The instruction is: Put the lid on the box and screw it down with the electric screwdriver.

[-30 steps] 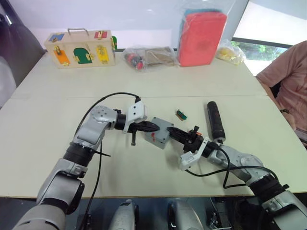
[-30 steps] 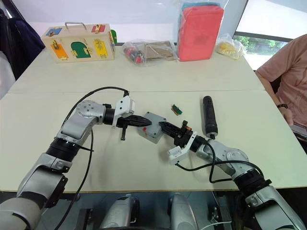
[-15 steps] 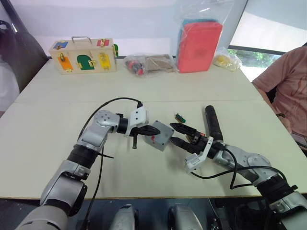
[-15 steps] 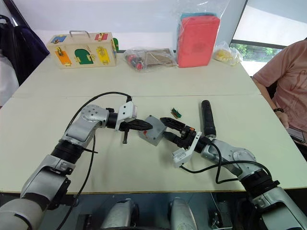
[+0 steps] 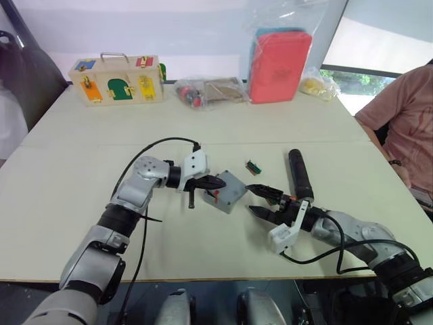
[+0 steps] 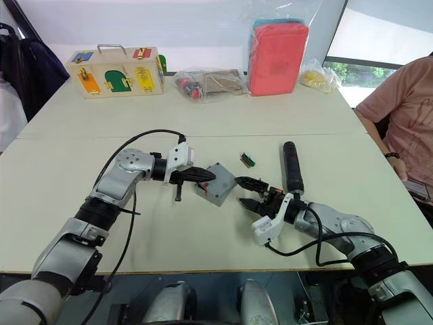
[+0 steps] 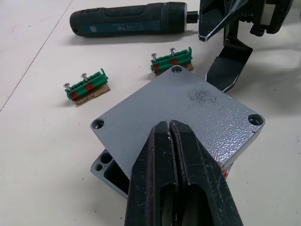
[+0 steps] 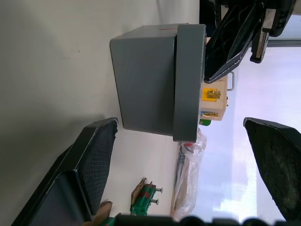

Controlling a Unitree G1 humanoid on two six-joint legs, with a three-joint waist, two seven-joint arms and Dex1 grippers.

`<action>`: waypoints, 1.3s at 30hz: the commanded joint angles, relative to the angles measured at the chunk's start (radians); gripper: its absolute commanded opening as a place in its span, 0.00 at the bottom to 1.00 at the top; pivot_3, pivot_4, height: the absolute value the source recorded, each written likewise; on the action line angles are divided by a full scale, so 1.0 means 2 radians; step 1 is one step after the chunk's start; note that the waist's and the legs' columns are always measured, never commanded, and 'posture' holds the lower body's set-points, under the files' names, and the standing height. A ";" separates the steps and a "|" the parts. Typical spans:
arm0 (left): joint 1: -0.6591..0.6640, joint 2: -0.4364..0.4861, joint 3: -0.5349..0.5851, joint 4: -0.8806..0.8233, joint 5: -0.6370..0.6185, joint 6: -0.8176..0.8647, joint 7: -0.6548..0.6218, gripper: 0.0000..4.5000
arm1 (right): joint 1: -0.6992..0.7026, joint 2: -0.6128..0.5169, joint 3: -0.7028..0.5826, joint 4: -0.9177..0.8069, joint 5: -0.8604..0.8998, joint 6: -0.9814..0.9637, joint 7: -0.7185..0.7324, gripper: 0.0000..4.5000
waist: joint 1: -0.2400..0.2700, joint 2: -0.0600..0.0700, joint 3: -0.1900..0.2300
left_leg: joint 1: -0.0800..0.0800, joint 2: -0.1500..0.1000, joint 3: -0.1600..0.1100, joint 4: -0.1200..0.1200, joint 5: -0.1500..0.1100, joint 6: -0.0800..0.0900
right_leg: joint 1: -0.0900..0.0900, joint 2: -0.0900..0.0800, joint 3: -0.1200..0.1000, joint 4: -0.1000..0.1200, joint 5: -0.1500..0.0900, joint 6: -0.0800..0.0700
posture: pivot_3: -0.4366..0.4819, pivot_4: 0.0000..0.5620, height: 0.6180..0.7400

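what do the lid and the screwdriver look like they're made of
The lid looks like grey moulded plastic, though painted cast metal is possible: it has a matt, speckled, pebbly skin and moulded corner holes. The electric screwdriver looks like dark hard plastic with a smooth, slightly glossy barrel bearing printed lettering.

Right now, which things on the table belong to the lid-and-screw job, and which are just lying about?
For the job:
- lid, sitting skewed on the box
- electric screwdriver
- left gripper
- right gripper
- green connector pieces holding the screws

Lying about:
- wooden latch box
- red pouch
- plastic bags
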 commanded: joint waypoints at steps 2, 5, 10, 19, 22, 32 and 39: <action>0.030 0.010 -0.021 0.008 0.028 0.019 -0.006 0.00 | 0.000 0.012 -0.025 -0.036 0.073 0.011 0.042 0.99 | 0.000 0.000 0.000 | 0.000 0.000 0.000 0.000 0.000 0.000 | 0.000 0.000 0.000 0.000 0.000 0.000 | 0.48 0.27 0.92; 0.035 0.013 -0.021 -0.004 0.027 0.024 -0.008 0.00 | 0.010 0.027 -0.033 -0.055 0.127 0.037 0.080 0.99 | 0.000 0.000 0.000 | 0.000 0.000 0.000 0.000 -0.001 0.001 | 0.000 0.000 0.000 0.000 0.000 0.000 | 0.48 0.27 0.92; 0.036 0.015 -0.018 -0.014 0.024 0.032 -0.008 0.00 | 0.025 0.041 -0.046 -0.095 0.181 0.076 0.133 0.99 | 0.001 0.000 0.000 | 0.000 0.000 -0.001 0.000 -0.001 0.001 | 0.000 0.000 0.000 0.000 0.000 0.000 | 0.48 0.27 0.92; 0.037 0.015 -0.017 -0.023 0.024 0.040 -0.005 0.00 | 0.034 0.052 -0.058 -0.108 0.195 0.100 0.168 0.99 | 0.001 0.000 0.000 | 0.000 0.000 -0.001 0.000 -0.001 0.002 | 0.000 0.000 0.000 0.000 -0.001 -0.001 | 0.48 0.27 0.92; 0.037 0.014 -0.017 -0.026 0.023 0.043 -0.003 0.00 | 0.031 0.057 -0.058 -0.102 0.194 0.102 0.173 0.99 | 0.001 0.000 0.000 | 0.000 0.000 -0.001 0.000 -0.001 0.002 | 0.000 0.000 0.000 0.000 -0.001 -0.001 | 0.48 0.27 0.92; 0.046 0.019 -0.014 -0.047 0.021 0.054 -0.002 0.00 | 0.011 0.063 -0.061 -0.083 0.194 0.099 0.180 0.99 | 0.001 0.000 0.000 | 0.000 0.000 -0.001 0.000 -0.001 0.002 | 0.000 0.000 0.000 0.000 -0.001 -0.002 | 0.48 0.27 0.92; 0.045 0.018 -0.013 -0.046 0.022 0.055 0.001 0.00 | 0.006 0.064 -0.062 -0.076 0.195 0.097 0.182 0.99 | 0.001 0.000 0.000 | 0.000 0.000 -0.001 0.000 -0.001 0.002 | 0.000 0.000 0.000 0.000 -0.001 -0.002 | 0.48 0.27 0.92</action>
